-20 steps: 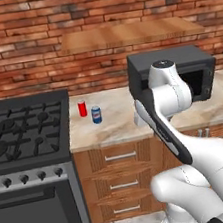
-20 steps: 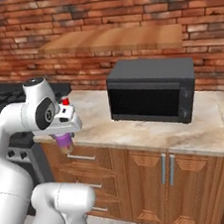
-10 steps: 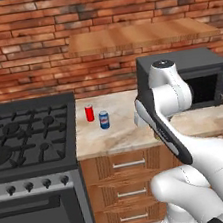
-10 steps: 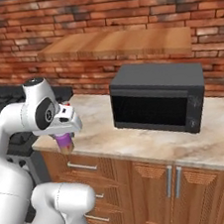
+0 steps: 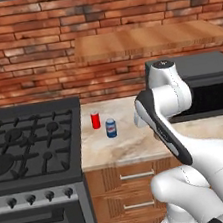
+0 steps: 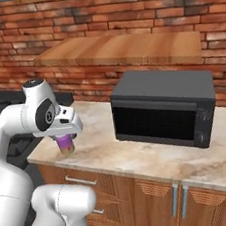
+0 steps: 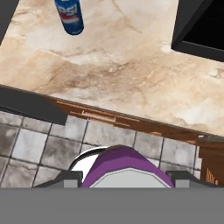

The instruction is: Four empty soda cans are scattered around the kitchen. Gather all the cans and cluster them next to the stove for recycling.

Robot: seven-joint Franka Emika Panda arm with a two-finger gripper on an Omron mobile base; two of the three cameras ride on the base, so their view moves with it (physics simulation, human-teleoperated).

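Right base view shows the tool (image 6: 64,141) pointing down at the front edge of the tabletop (image 6: 156,154), its jaws closed round a purple can (image 6: 65,144) that hangs just under the white hand. In the hand view that purple can (image 7: 124,168) sits between the two fingertips (image 7: 65,178), so the tool grips it with its fingers spread wide, with floor tiles (image 7: 52,144) beneath it and the tabletop edge beyond.

Ahead of the tool and off to its left, in the hand view, a blue can (image 7: 70,16) stands upright on the marble, well apart from the held can. Left base view places that blue can (image 5: 111,128) left of the arm, with a red can (image 5: 95,120) just beside it, farther back and nearer the stove (image 5: 32,145). Both stand close to the stove's right edge; the two cans do not touch.

To the tool's right stands the microwave (image 6: 165,108), on the same tabletop, its dark corner (image 7: 197,26) showing in the hand view.
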